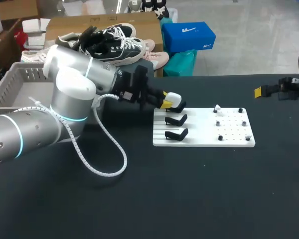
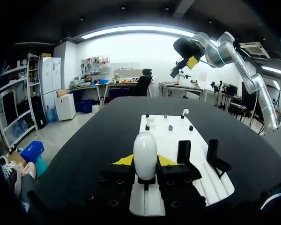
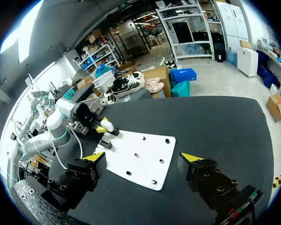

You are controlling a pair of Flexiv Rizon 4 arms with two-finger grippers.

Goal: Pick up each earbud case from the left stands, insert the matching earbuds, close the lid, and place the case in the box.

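Left wrist view: my left jaws look clenched on the white earbud case (image 2: 145, 154), which sits on the far stand (image 1: 178, 106) at the left of the white plate (image 1: 204, 137). My right jaws hang released, far right. Barely begun, I judge: filling, closing and boxing remain.

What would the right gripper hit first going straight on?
Likely the white board, around its nearest corner; the right gripper is open with only bare black table before it. It is well above the table, but it could touch the table first.
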